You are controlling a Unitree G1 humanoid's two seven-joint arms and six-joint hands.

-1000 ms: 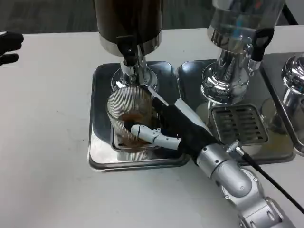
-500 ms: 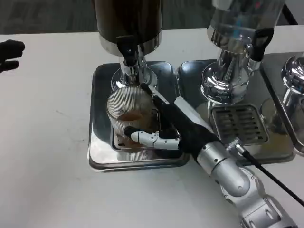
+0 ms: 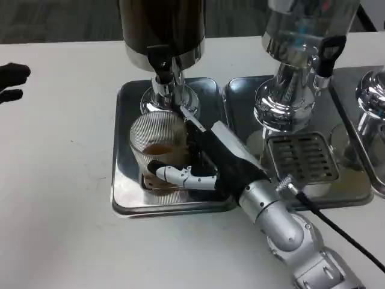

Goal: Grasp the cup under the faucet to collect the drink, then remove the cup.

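Right hand [image 3: 207,158] wrapped around ribbed glass cup [image 3: 157,147], fingers [image 3: 180,175] curled across the near side, palm against the cup's right wall; grip still closing by the look of it. Compared with a second ago, cup and hand shifted a little left and toward the front of the steel drip tray [image 3: 123,192], so cup mouth now slightly off-centre under the black faucet [image 3: 161,67] of the dark dispenser [image 3: 162,27]. Brown drink [image 3: 157,149] visible inside, low level, maybe a shade more than before. Reads as collecting done or nearly done and removal starting; cannot tell whether the faucet is dripping. Left hand [image 3: 13,78] far left of the right hand at the picture edge, dark fingers mostly open, holding nothing, drifted slightly lower than a second ago. Room for moving: raised tray rim just ahead of and below the gripping fingers, so cup probably needs a lift before clearing it. Faucet and dispenser base [image 3: 167,99] close behind the cup rim, little headroom straight up. Second dispenser [image 3: 292,90] and its grille [image 3: 301,158] close on the forearm's outer side. Bare white table [image 3: 60,229] left of and in front of the hand, best exit direction.
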